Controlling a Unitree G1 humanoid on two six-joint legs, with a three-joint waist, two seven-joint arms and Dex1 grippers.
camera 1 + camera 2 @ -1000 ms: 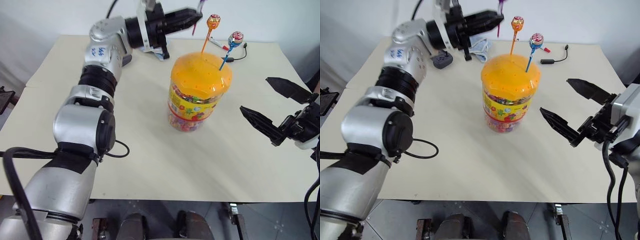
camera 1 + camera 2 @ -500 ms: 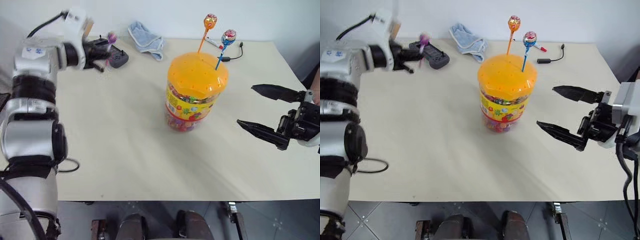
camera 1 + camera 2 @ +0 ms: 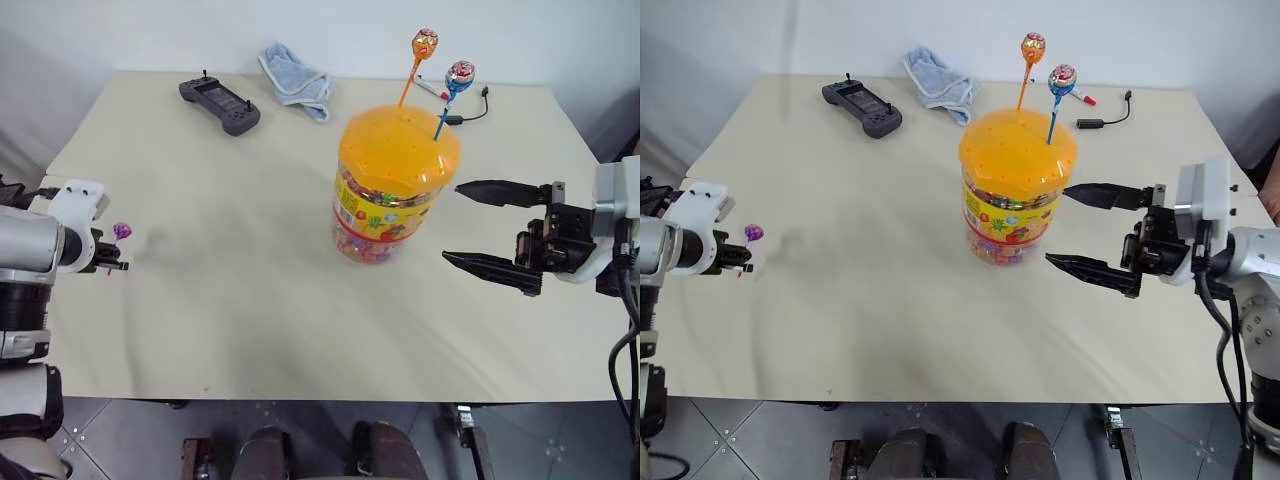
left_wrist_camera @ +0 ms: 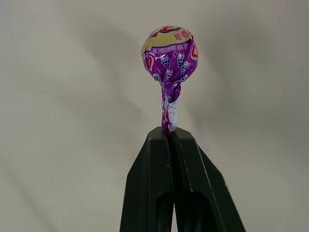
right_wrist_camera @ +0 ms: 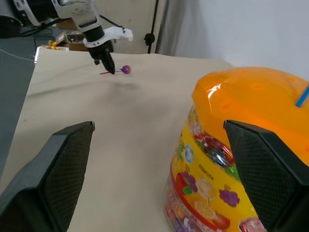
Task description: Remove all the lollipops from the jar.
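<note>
1. Large clear plastic jar (image 3: 393, 190) with an orange domed, hole-dotted lid stands upright mid-table on the beige tabletop (image 3: 250, 290).
2. Orange lollipop on an orange stick (image 3: 425, 44) and blue-red lollipop on a blue stick (image 3: 463, 73) stand upright in the lid.
3. Left gripper (image 4: 170, 131), near the table's left edge, fingers pressed together, pinching the purple wrapped lollipop (image 4: 170, 50) just under its head.
4. Right gripper (image 3: 476, 224) level just beside the jar's right side, fingers spread wide, empty.
5. Far side: black game controller (image 3: 220, 102), crumpled light-blue cloth (image 3: 295, 80).
</note>
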